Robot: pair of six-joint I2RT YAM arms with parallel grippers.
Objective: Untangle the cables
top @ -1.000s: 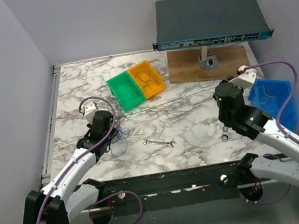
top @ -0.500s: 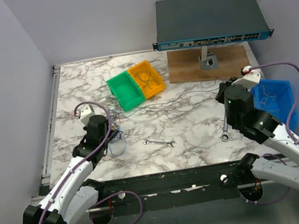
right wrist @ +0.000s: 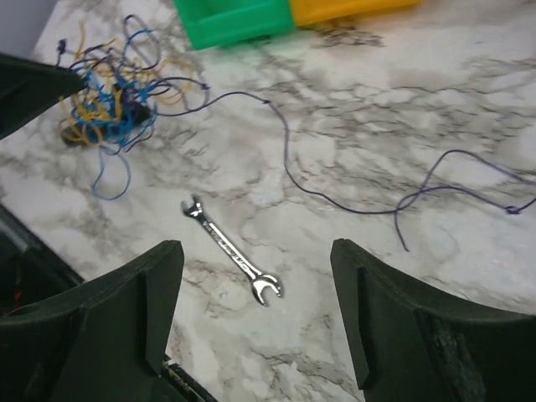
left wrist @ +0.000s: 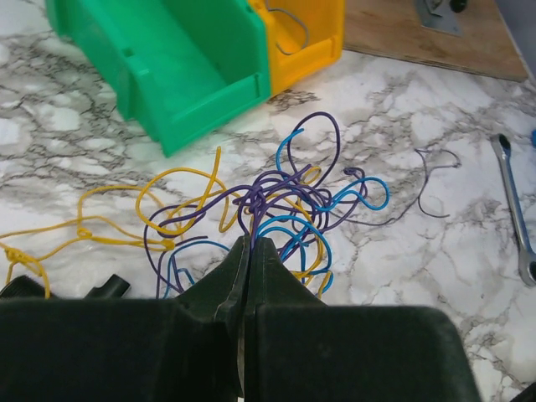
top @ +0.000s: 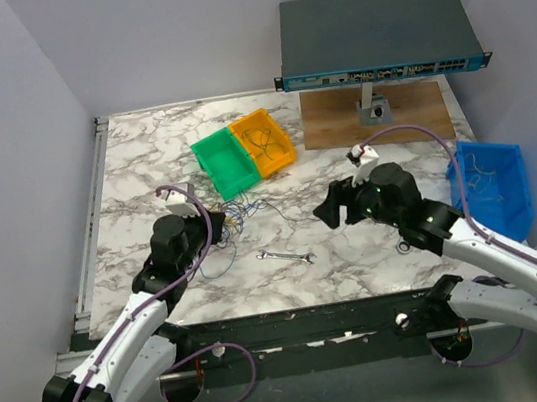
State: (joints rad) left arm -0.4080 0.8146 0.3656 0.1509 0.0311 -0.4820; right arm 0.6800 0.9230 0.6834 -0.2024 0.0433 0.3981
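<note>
The cables [left wrist: 276, 201] are a knot of blue, yellow and purple wire loops on the marble in front of the green bin [left wrist: 167, 59]. My left gripper [left wrist: 249, 241] is shut on purple strands at the near edge of the knot; from above it sits at the bundle [top: 228, 215]. One loose purple wire [right wrist: 335, 188] trails right from the bundle [right wrist: 109, 92] and lies slack on the table. My right gripper [right wrist: 255, 247] hangs open above the table's middle, behind and to the right of a small wrench [right wrist: 226, 247], with nothing between its fingers.
A green bin [top: 225, 162] and an orange bin [top: 265, 141] with wire in it stand behind the bundle. A blue bin [top: 493, 182] is at the right edge. A network switch [top: 376, 38] is held above a wooden board [top: 338, 122] by a metal stand at the back. The wrench [top: 287, 256] lies near the front.
My right gripper has opened and let go of the purple wire, then swung left to the table's middle. The wire, taut before, now lies slack. My left gripper shifted slightly right with the bundle.
</note>
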